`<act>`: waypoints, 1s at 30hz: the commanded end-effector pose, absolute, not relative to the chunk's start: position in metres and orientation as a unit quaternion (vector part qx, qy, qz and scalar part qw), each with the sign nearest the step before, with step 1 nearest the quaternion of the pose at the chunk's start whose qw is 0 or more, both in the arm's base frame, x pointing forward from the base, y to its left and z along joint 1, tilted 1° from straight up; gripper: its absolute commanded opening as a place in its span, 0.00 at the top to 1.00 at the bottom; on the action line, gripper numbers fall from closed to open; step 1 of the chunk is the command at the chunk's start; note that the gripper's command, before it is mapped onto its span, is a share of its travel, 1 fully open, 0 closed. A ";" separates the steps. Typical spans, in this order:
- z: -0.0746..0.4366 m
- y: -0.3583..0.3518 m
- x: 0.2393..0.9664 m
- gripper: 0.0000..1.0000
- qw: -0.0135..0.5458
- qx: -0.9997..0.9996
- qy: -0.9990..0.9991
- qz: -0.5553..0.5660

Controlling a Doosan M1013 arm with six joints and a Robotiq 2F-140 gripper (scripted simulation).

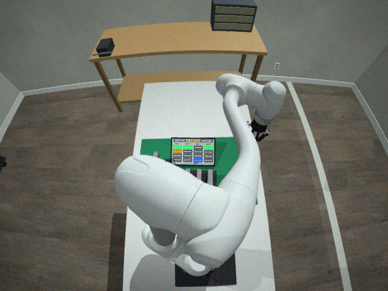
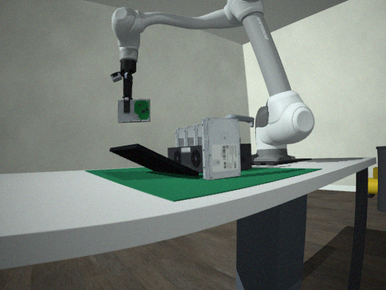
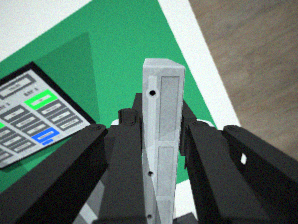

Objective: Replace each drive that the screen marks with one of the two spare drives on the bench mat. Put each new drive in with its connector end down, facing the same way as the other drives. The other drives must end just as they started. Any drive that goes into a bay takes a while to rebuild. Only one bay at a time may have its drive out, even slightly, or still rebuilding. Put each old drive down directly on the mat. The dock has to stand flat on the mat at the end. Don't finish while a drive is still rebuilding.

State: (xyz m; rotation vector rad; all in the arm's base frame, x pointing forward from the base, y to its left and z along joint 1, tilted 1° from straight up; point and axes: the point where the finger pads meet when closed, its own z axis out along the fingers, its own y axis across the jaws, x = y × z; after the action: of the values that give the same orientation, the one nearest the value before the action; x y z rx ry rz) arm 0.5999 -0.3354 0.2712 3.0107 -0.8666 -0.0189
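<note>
While clamped in black two-finger gripper (image 1: 262, 137) (image 2: 126, 111) (image 3: 157, 106), flat silver drive with green circuit board (image 2: 133, 116) (image 3: 169, 110), held well above the bench and apart from the dock; old or spare, impossible to tell. Below, on green rectangular mat (image 1: 150, 146) (image 2: 174, 194) (image 3: 125, 50), black-framed slanted screen (image 1: 192, 151) (image 2: 145, 156) (image 3: 22, 120): orange cell lit under the first column, blue cell under the third, with no green there. Probably one bay in work and another still marked. Behind the screen, dark box-shaped dock with round fans (image 2: 185, 158), apparently flat, with at least three upright drives visible. Beside it, tall silver labelled drive (image 1: 156, 154) (image 2: 221, 139), upright on the mat, likely a spare. Left to do, by inference: placing the held drive, finishing both replacements, then waiting out any rebuild.
</note>
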 end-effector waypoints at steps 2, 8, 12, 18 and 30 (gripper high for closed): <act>0.273 -0.335 0.600 0.90 0.004 0.961 -0.277 -0.005; 0.273 -0.335 0.600 0.90 0.004 0.961 -0.277 -0.005; 0.273 -0.335 0.600 0.90 0.004 0.961 -0.277 -0.005; 0.273 -0.335 0.600 0.90 0.004 0.967 -0.256 -0.005; 0.273 -0.335 0.600 0.90 0.003 0.990 -0.139 -0.006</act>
State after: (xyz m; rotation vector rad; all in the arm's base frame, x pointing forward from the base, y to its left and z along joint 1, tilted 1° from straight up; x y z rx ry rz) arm 0.5999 -0.3354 0.2727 3.0891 -0.5169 -0.0217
